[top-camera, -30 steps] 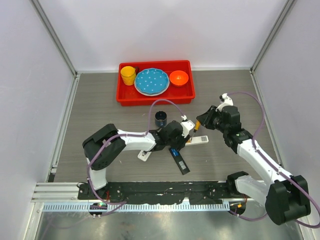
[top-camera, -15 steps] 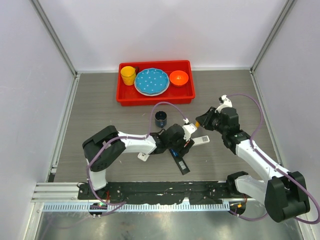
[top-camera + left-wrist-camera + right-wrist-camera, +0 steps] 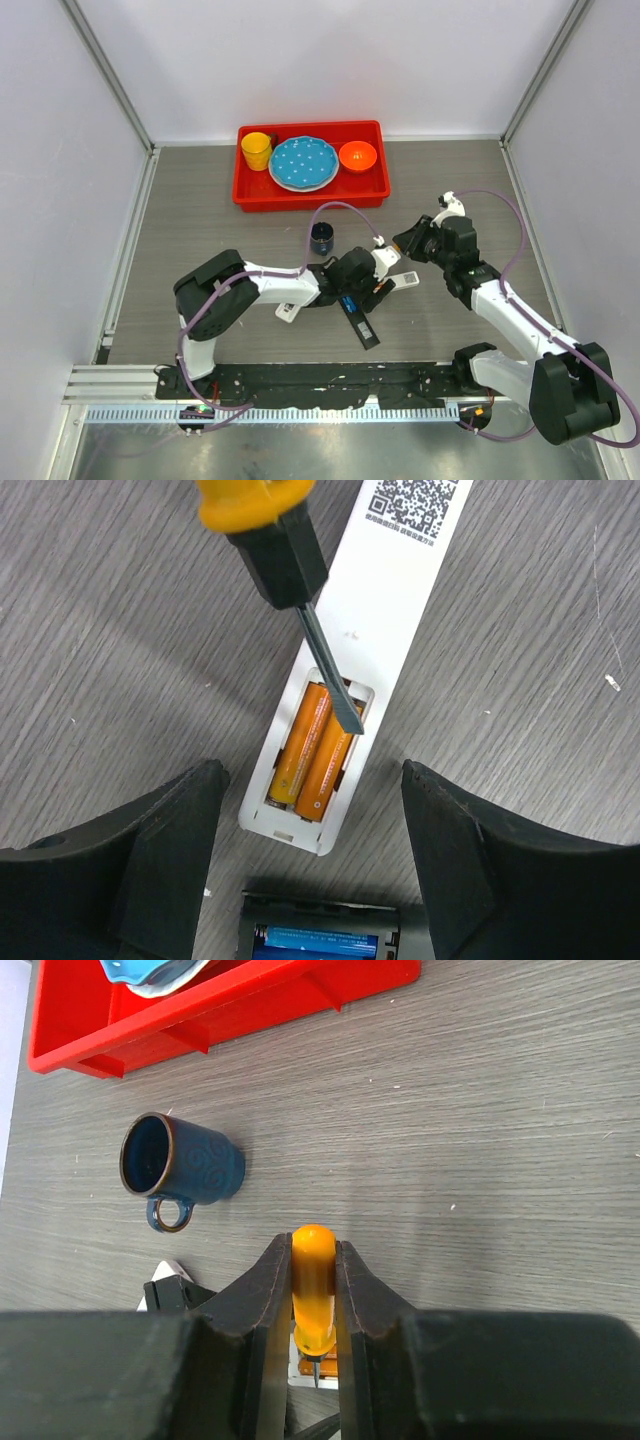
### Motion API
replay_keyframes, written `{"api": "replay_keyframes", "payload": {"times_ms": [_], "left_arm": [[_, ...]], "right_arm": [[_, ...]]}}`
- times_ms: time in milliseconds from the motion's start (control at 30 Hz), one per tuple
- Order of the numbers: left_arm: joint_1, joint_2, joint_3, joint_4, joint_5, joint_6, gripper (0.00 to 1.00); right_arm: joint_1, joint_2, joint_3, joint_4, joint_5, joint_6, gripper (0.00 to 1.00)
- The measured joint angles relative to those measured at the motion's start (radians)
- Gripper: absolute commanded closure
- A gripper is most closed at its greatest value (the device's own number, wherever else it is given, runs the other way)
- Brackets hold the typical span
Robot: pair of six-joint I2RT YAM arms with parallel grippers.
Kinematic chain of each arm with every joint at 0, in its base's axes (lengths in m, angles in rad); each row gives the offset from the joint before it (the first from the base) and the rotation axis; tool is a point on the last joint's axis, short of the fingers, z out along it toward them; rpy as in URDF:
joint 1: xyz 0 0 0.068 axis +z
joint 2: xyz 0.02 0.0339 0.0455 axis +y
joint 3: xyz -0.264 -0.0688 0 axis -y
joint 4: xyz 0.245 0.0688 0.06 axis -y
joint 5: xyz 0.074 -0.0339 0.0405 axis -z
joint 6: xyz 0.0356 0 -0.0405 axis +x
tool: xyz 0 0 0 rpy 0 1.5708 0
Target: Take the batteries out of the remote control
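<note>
A white remote (image 3: 395, 590) lies face down with its battery bay open, and two orange batteries (image 3: 312, 755) sit side by side in it. My left gripper (image 3: 312, 785) is open, with a finger on each side of the remote's battery end (image 3: 400, 283). My right gripper (image 3: 313, 1245) is shut on the orange handle of a screwdriver (image 3: 313, 1290). The screwdriver's blade (image 3: 335, 685) points into the bay at the batteries' far end. A black remote (image 3: 360, 322) lies just in front, open, with a blue battery (image 3: 320, 943) showing in it.
A dark blue mug (image 3: 322, 238) stands behind the remotes. A red tray (image 3: 365, 190) at the back holds a yellow cup, a blue plate and an orange bowl. A small white piece (image 3: 287, 312) lies under the left arm. Grey walls stand on both sides.
My left gripper has shifted a little to the right along the white remote. My right gripper with the screwdriver has stayed nearly in place above the bay.
</note>
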Motion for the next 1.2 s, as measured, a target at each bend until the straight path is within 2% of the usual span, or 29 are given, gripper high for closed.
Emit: {"api": "replay_keyframes", "payload": {"times_ms": [300, 433, 800, 900, 1033, 1133, 1200], "left_arm": [[0.000, -0.001, -0.011, 0.016, 0.013, 0.008, 0.34], [0.003, -0.021, -0.050, 0.050, 0.036, -0.008, 0.41], [0.004, -0.050, -0.101, 0.093, 0.077, -0.051, 0.40], [0.004, -0.054, -0.108, 0.098, 0.080, -0.063, 0.46], [0.004, -0.054, -0.109, 0.095, 0.082, -0.068, 0.64], [0.004, -0.054, -0.109, 0.095, 0.085, -0.071, 0.72], [0.004, -0.054, -0.109, 0.095, 0.086, -0.071, 0.74]], "right_arm": [[-0.002, 0.000, -0.006, -0.001, 0.002, 0.000, 0.99], [-0.002, -0.008, -0.010, -0.002, 0.006, -0.001, 0.99], [-0.002, -0.013, -0.027, -0.001, 0.014, -0.003, 0.99], [-0.002, -0.026, -0.040, 0.000, 0.022, -0.003, 0.99], [-0.002, -0.032, -0.051, 0.006, 0.034, -0.004, 0.99], [-0.002, -0.040, -0.066, 0.023, 0.042, -0.005, 0.99], [-0.002, -0.049, -0.081, 0.039, 0.049, -0.005, 0.99]]}}
